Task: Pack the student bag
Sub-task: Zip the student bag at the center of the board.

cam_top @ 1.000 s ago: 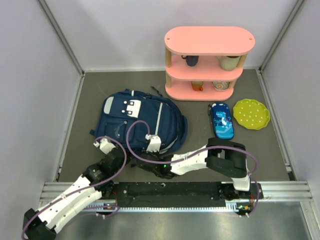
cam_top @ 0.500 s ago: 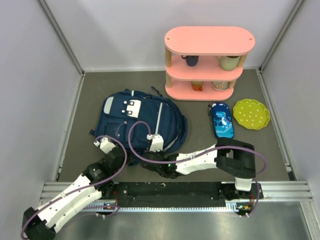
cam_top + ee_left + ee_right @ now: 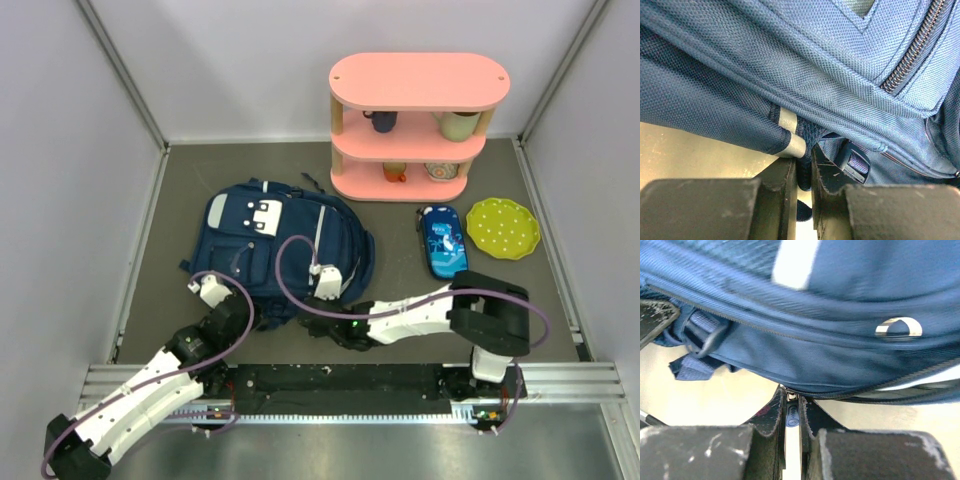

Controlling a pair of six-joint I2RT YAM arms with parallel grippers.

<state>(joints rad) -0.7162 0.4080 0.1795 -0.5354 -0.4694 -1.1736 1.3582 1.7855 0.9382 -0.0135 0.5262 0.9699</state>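
Observation:
The student bag (image 3: 285,240) is a navy backpack lying flat on the grey table, white patches toward the far left. My left gripper (image 3: 255,315) sits at its near left edge. In the left wrist view the left gripper (image 3: 805,162) is shut on a fold of navy fabric, beside a silver strip (image 3: 790,145) and a strap buckle (image 3: 855,162). My right gripper (image 3: 310,322) is at the bag's near edge. In the right wrist view the right gripper (image 3: 792,400) is shut on a small blue zipper pull (image 3: 792,416) under the bag's zipper seam (image 3: 840,390).
A pink three-tier shelf (image 3: 418,125) with cups stands at the back right. A blue pencil case (image 3: 443,240) and a yellow-green dotted plate (image 3: 502,227) lie right of the bag. Grey walls close in the table's left, right and far sides.
My right gripper has shut and shifted a little to the right along the bag's near edge, its elbow swinging right. The left jaws have narrowed on the fabric; the left arm has stayed put.

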